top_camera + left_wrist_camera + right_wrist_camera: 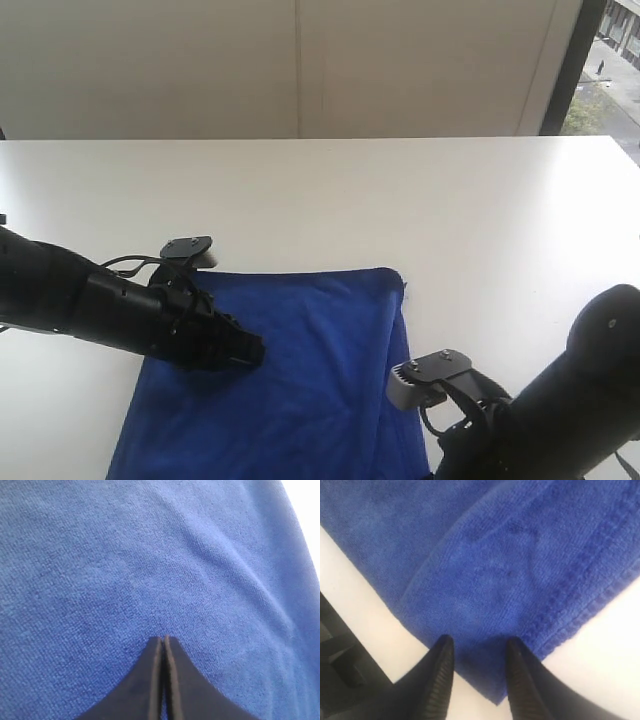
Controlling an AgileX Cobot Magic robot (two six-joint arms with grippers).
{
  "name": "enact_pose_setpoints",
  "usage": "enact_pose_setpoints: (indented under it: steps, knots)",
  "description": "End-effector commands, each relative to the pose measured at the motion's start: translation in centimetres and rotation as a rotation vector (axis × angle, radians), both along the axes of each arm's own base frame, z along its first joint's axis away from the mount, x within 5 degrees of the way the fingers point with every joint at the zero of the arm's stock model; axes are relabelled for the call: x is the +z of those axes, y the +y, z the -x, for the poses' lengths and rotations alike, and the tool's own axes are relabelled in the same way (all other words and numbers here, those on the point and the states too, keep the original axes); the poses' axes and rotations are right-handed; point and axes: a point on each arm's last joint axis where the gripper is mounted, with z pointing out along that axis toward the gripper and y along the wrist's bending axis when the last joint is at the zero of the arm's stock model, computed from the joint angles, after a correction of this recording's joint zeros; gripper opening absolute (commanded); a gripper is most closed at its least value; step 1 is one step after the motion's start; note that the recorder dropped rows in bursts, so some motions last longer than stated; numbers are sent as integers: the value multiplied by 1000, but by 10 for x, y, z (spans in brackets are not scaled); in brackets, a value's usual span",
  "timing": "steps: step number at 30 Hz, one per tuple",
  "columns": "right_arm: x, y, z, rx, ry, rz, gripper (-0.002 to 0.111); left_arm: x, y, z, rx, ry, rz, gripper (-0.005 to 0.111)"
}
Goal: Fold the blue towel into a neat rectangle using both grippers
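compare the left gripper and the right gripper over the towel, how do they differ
Jaws: the left gripper's are pressed shut, while the right gripper's stand apart.
Place: the left gripper points at flat cloth well inside the blue towel. The right gripper straddles a corner of it, with white table showing on both sides.
Shared: both are black and low at the towel, and neither visibly pinches cloth.

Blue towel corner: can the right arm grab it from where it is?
Probably yes. The right gripper is open right at a corner of the blue towel. The cloth seems to lie between its jaws, and nothing is in the way.
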Motion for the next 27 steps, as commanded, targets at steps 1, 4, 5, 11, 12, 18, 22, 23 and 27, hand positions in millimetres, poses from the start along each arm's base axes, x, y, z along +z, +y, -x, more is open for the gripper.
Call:
enact_pose_setpoints:
  steps: [1,4,5,11,12,18,22,23,27]
  knots:
    - [-2,-5,2,13,7,48,34,-2,-1,1,-8,3,-6,9]
    - [-2,-5,2,12,0,51,34,-2,-1,1,-10,3,-3,9]
    - [-2,-5,1,12,-4,54,34,-2,-1,1,-10,3,-3,9]
    - [-2,-4,2,-2,8,40,34,-2,-1,1,-9,3,-4,9]
    - [-1,-3,2,-1,17,34,34,-2,-1,1,-9,3,-4,9]
    - [-2,-5,7,22,69,53,34,-2,-1,1,-12,0,-5,9]
    - [-2,-7,7,13,73,72,34,-2,-1,1,-12,0,-5,9]
    - [-2,-6,7,7,71,70,34,-2,-1,1,-12,0,-5,9]
    - [-2,-4,5,-23,58,49,34,-2,-1,1,-12,0,-5,9]
